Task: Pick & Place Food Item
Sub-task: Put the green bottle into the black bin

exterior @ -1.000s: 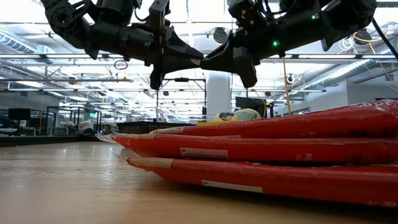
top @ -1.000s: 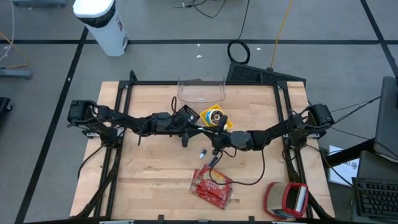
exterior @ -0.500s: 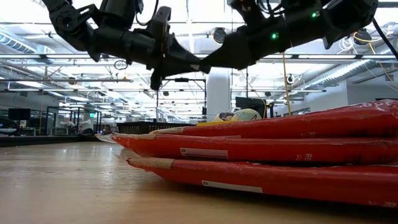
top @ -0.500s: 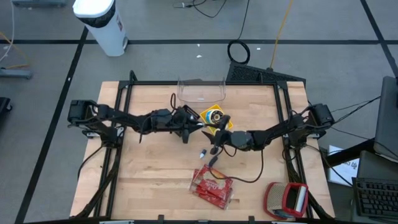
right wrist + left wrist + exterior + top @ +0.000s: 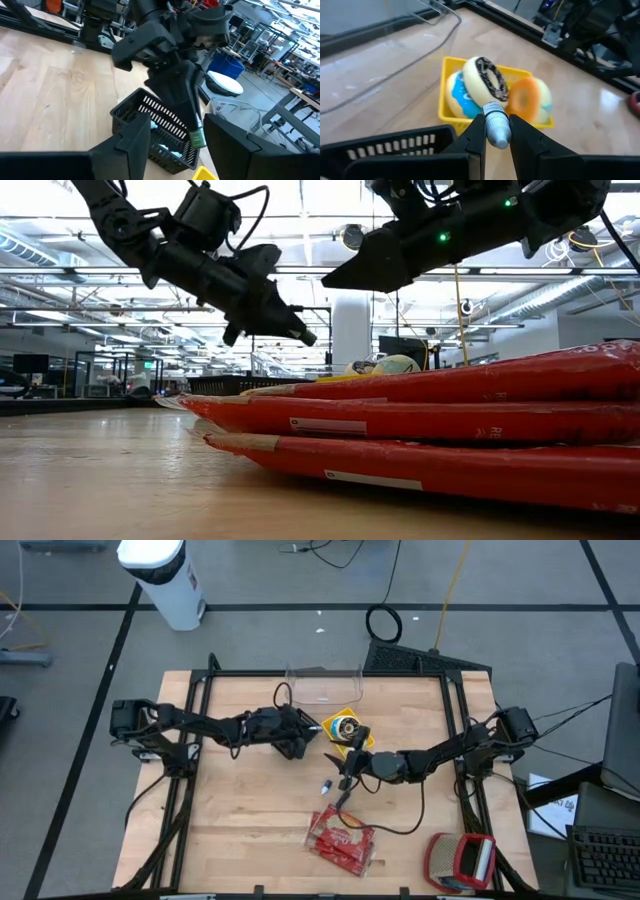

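My left gripper [image 5: 302, 745] [image 5: 496, 122] is shut on a small cylinder with a grey-blue rounded end [image 5: 497, 131]; the right wrist view shows a green band on the cylinder [image 5: 196, 137]. It hangs above a black wire basket [image 5: 150, 125] [image 5: 385, 145], beside a yellow tray [image 5: 345, 728] [image 5: 445, 100] of ring donuts [image 5: 487, 82]. My right gripper [image 5: 350, 758] [image 5: 177, 122] stands open a little to the right of it, level, with nothing between its fingers. My left gripper pinches the cylinder's sides [image 5: 496, 120] between its two fingers. The cylinder lies along the fingers, with its banded end sticking out past the tips. The fingers slant downward from the table's left [image 5: 290, 330]. The cylinder is lifted clear of the table and the basket.
A clear plastic container [image 5: 322, 685] stands at the far edge behind the tray. A red package [image 5: 342, 840] [image 5: 450, 420] lies near the front. A small white and blue object [image 5: 326, 786] lies mid-table, and a red and grey item [image 5: 460, 860] lies at the front right.
My right gripper has rolled, opened and let go of the cylinder. My left gripper, still shut on it, has swung away from the right gripper toward the table's far edge, and its fingers have tipped downward.
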Tool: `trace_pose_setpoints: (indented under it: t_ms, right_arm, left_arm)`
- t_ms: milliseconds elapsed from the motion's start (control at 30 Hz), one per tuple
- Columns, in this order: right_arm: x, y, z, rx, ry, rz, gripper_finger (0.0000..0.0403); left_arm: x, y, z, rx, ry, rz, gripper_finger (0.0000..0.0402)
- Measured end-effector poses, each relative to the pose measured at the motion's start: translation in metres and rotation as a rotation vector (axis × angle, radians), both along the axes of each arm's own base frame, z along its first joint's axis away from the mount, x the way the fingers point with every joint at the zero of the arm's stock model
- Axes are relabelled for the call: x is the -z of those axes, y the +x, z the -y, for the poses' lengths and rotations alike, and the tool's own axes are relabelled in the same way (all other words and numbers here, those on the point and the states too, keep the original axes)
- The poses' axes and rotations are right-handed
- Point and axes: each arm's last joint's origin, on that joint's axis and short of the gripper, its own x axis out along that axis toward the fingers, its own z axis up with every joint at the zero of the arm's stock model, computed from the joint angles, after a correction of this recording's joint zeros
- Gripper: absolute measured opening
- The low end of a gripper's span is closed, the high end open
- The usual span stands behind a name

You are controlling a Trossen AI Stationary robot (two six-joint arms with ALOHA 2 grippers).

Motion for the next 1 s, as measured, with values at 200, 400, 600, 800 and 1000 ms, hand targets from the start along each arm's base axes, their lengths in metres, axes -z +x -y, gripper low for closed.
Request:
trace_pose_setpoints:
  t_ms: [200, 400, 600, 800, 1000]
  right_arm:
    - [-0.001, -0.001, 0.000, 0.000, 0.004, -0.005, 0.0173]
    - [-0.015, -0.012, 0.001, 0.013, 0.089, -0.008, 0.0169]
    - [-0.032, -0.025, 0.005, 0.009, 0.172, -0.002, 0.0168]
    - [-0.035, -0.029, 0.007, 0.016, 0.200, 0.002, 0.0165]
    - [-0.034, -0.027, 0.008, -0.093, 0.281, -0.004, 0.0162]
  left_arm:
    - [-0.013, -0.016, 0.002, -0.010, 0.064, 0.006, 0.0055]
    - [-0.026, -0.066, 0.011, -0.030, 0.119, 0.104, 0.0055]
    - [-0.013, -0.100, 0.015, -0.133, 0.156, 0.131, 0.0054]
    - [0.000, -0.104, 0.019, -0.139, 0.171, 0.137, 0.0054]
    - [0.011, -0.094, 0.025, -0.111, 0.221, 0.101, 0.0054]
